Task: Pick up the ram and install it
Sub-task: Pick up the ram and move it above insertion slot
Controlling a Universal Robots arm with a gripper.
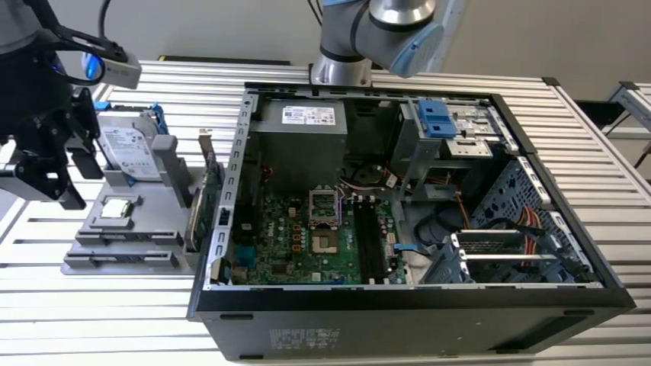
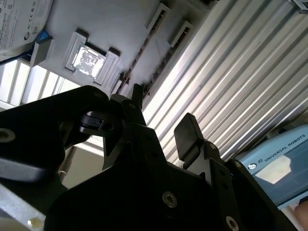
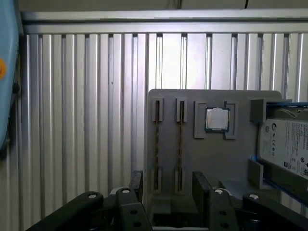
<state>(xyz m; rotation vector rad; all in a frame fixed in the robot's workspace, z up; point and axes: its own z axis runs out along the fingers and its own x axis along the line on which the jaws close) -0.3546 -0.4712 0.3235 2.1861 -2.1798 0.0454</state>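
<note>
We see our gripper [image 3: 169, 185], fingers spread and empty, over the gray holder [image 3: 216, 159], where the ram [image 3: 180, 139] stands edge-up in a slot. We judge it light, stiff and fragile, best pinched on its flat faces, mid-length.

Printed labels — hard drive [image 3: 285, 144], arm cover [image 2: 269, 151]

A robotics lab or assembly workshop. A ribbed aluminium bench [image 1: 102, 320] carries an open desktop computer case [image 1: 407, 324], with a grey parts fixture [image 1: 122, 252] at its nine o'clock and a robot arm [image 1: 392, 30] mounted at twelve o'clock.
</note>
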